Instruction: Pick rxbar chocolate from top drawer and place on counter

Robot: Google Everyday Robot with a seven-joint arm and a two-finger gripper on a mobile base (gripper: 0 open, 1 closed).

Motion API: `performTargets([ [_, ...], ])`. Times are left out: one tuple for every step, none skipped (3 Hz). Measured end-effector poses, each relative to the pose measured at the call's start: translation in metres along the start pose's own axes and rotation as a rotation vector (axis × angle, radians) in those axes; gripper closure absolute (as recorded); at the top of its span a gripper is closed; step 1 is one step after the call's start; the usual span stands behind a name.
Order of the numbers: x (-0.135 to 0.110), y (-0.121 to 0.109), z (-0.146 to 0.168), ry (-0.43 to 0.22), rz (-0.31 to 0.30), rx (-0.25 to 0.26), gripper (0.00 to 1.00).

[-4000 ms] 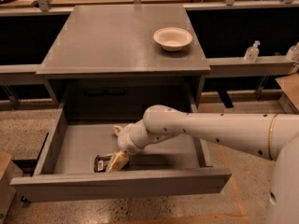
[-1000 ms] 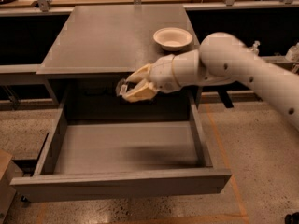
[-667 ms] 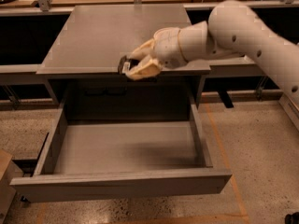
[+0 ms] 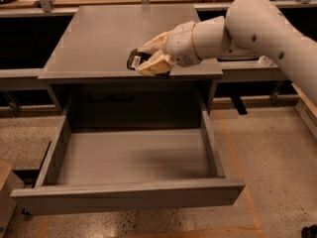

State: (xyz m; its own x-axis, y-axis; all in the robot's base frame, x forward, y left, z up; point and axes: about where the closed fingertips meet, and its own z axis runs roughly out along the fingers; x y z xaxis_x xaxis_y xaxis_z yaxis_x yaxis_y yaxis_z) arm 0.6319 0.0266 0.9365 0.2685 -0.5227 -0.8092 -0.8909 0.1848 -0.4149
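The top drawer [image 4: 133, 157] stands pulled out under the grey desk [image 4: 99, 33], and its smooth bottom shows nothing lying in it. Above the front part of the desk, near its front edge, the rxbar chocolate [image 4: 133, 60] is held with its dark end sticking out to the left; whether it touches the surface, I cannot tell. The pincer [image 4: 144, 59] is closed around the bar with its cream fingers, and the white arm [image 4: 257, 19] reaches in from the right side.

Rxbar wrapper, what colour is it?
The rxbar chocolate is dark brown-black with a white label, camera view; the gripper holds it over the counter.
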Motion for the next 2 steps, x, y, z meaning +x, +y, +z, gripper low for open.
performTargets([
  [0.015,-0.018,0.029,0.018,-0.017,0.083,1.0],
  [0.025,-0.047,0.065,0.02,-0.05,0.131,1.0],
])
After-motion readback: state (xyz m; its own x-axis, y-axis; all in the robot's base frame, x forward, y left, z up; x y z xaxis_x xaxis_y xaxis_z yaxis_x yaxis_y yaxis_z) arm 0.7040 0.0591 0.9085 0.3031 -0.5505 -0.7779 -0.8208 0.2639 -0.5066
